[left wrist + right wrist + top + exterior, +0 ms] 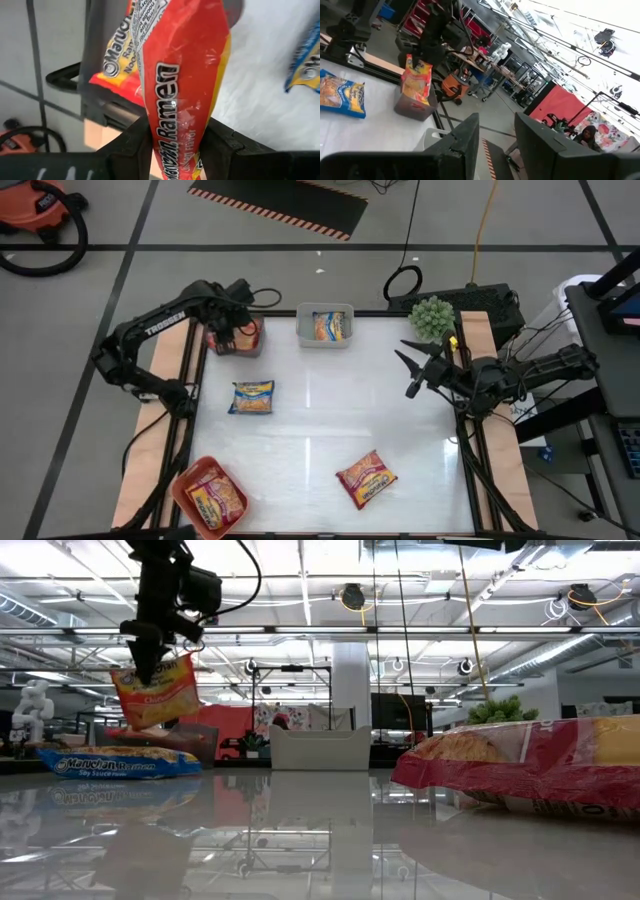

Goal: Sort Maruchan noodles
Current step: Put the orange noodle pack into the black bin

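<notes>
Grey concrete floor (90, 220) crossed by dark tape lines; a black mat with an orange-and-black striped edge (285, 202) lies beyond the table, and an orange shop vacuum with a black hose (35, 210) stands at the far left. Overhead, white ceiling trusses carry long strip lights (300, 585). A white square column (351, 685) rises mid-room beside a red partition panel (225, 725)
</notes>
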You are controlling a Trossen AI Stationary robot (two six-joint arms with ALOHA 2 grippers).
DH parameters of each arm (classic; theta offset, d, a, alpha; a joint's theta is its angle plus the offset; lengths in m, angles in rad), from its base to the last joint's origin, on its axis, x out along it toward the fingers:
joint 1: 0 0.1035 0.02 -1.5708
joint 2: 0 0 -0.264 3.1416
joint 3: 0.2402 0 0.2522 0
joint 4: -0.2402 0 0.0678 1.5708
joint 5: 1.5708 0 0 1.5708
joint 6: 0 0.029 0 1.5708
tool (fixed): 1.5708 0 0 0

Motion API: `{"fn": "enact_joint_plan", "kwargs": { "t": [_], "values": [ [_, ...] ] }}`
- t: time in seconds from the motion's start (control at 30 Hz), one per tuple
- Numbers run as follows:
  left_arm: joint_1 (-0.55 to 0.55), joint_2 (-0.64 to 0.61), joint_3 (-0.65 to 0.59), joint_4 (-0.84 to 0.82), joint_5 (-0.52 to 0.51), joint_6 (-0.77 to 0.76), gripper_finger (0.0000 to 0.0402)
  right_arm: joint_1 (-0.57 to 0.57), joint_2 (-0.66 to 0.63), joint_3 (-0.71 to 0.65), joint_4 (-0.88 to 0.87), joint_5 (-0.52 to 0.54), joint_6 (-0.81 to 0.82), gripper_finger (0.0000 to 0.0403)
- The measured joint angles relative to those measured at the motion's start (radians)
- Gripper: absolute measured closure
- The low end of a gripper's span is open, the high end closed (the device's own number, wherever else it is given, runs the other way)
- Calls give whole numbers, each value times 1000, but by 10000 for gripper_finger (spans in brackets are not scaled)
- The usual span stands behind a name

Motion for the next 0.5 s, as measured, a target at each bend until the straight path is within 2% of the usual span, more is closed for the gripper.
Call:
{"fn": "enact_joint_plan", "kwargs": {
  "t": [0.23, 0.5],
  "values": [
    [25, 1, 0, -9, -82, 14, 270, 0, 0, 0, -26, 29, 33, 282],
    [24, 1, 0, 2, -107, 13, 270, 0, 0, 0, -36, 27, 63, 282]
  ]
}}
